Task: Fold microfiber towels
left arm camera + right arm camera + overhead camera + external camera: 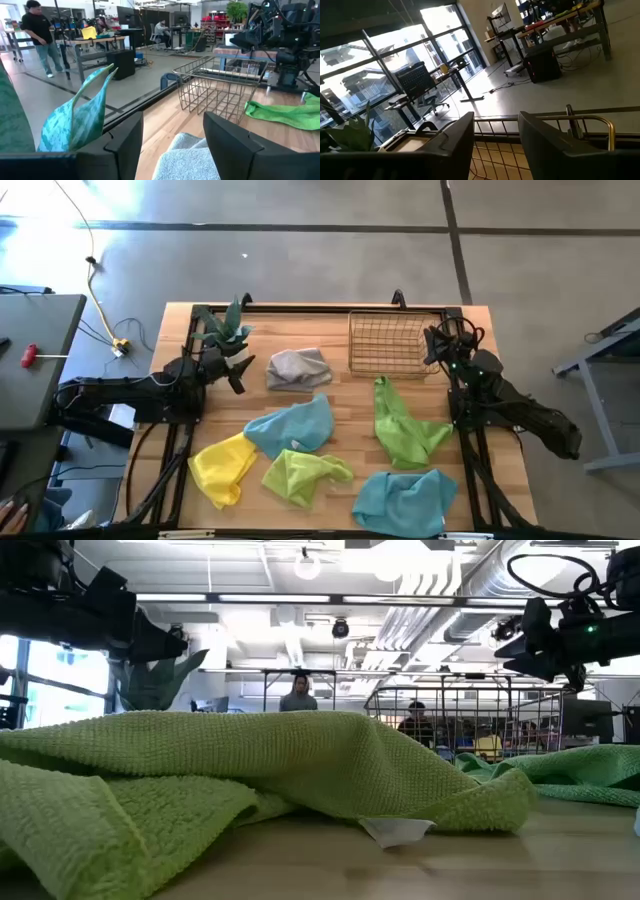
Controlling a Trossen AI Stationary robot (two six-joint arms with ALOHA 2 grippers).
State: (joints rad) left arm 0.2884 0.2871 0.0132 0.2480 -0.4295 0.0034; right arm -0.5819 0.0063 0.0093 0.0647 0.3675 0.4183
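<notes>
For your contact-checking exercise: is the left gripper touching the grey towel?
Apart. In the high view the left gripper sits open beside the grey towel, with a strip of bare table between them.

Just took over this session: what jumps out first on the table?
Six crumpled, unfolded microfiber towels: grey towel at the back, two blue, two green, one yellow towel at front left. Behind them a wire basket, with both open grippers, left and right, raised, holding nothing.
</notes>
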